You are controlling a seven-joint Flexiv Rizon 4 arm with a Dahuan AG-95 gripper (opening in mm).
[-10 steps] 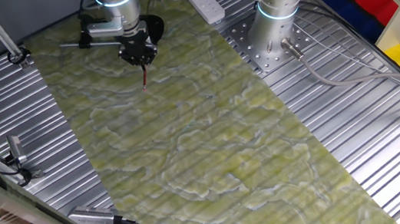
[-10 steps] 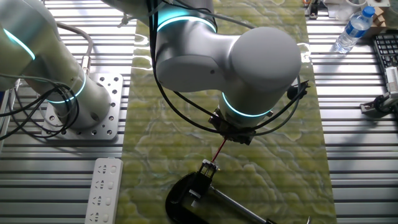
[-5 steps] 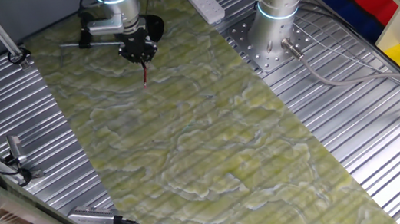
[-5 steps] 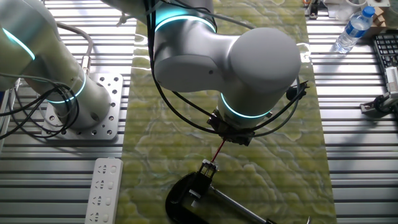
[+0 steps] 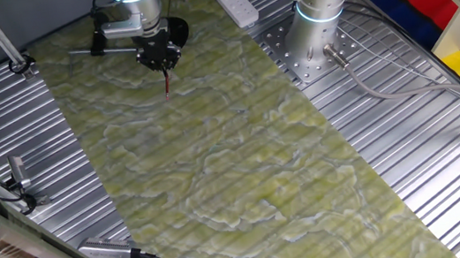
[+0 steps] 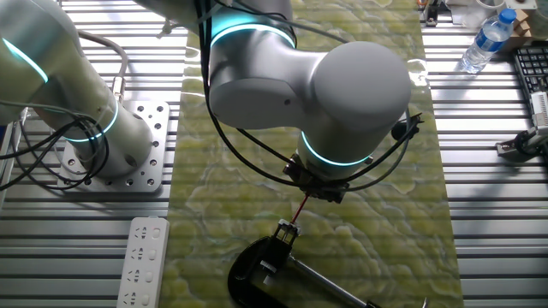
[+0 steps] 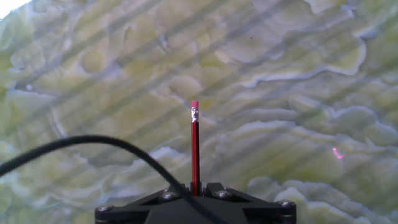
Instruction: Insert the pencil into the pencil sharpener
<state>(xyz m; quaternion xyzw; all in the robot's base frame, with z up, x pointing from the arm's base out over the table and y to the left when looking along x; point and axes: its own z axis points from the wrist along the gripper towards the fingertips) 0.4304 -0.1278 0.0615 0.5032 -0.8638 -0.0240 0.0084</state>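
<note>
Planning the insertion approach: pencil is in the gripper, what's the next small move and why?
Probably shift the gripper toward the pencil sharpener before any push. The gripper is shut on the pencil, but in the hand view only green mat lies ahead of its end; the pencil sharpener is out of that view.

The pencil sharpener (image 6: 257, 272) is cut off by the frame's lower edge, below the pencil (image 6: 300, 209), whose upper end the claw (image 6: 318, 185) hides.

Desk (image 5: 453, 198): ribbed, shiny metal slats, overlaid by a matt yellow-green marbled mat (image 5: 253, 170). Arm shell (image 6: 342, 77): smooth, glossy grey plastic. Pencil (image 7: 194, 146): glossy red lacquer. Power strip (image 6: 143, 261): smooth white plastic.
</note>
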